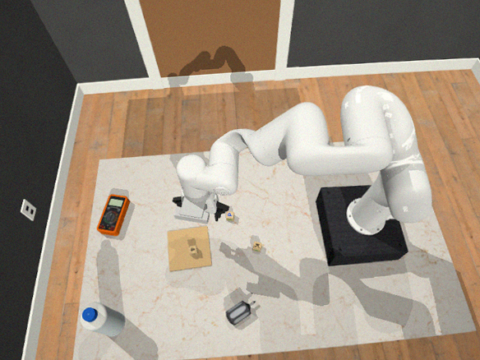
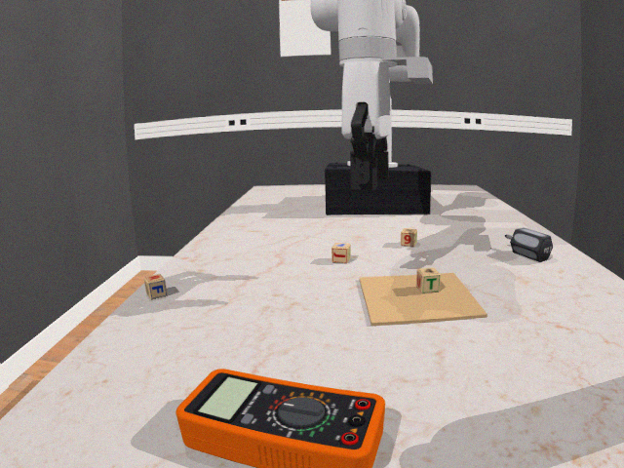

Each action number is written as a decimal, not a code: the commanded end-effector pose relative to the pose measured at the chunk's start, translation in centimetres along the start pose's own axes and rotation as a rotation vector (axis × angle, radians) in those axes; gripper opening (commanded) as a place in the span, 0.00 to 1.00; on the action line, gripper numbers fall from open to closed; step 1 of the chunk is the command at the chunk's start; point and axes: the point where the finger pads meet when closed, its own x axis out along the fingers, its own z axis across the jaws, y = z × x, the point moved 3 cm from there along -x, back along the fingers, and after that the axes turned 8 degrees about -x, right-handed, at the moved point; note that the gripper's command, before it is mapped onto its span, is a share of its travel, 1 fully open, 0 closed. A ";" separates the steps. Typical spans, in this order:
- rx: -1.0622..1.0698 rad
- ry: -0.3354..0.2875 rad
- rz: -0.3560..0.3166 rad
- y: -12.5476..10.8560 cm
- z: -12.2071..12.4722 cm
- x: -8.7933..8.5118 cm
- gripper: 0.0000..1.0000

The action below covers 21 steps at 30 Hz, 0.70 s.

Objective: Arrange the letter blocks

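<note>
A tan mat (image 1: 187,248) lies on the marble top; it also shows in the exterior view (image 2: 420,297). One wooden block (image 1: 192,250) (image 2: 428,280) stands on it, with a green T on its side. A block with a blue mark on top (image 1: 230,215) lies off the mat, red mark on its side (image 2: 340,252). Another block (image 1: 256,246) (image 2: 409,237) lies nearer the base, a red 9 on its side. A block with a blue F on its side (image 2: 155,287) sits far off near the table edge, hidden by the arm in the top view. My gripper (image 1: 199,206) (image 2: 368,171) is open and empty, high above the table, beside the blue-marked block.
An orange multimeter (image 1: 113,214) lies left of the mat. A white bottle with a blue cap (image 1: 101,319) lies at the front left. A small dark grey device (image 1: 238,312) lies below the mat. The black base pedestal (image 1: 360,224) stands at the right.
</note>
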 end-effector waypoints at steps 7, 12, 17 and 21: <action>0.000 0.003 -0.001 0.6 5.4 0.3 1.00; 0.000 0.003 -0.001 0.7 6.3 0.4 1.00; 0.000 0.003 -0.001 0.7 6.3 0.4 1.00; 0.000 0.003 -0.001 0.7 6.3 0.4 1.00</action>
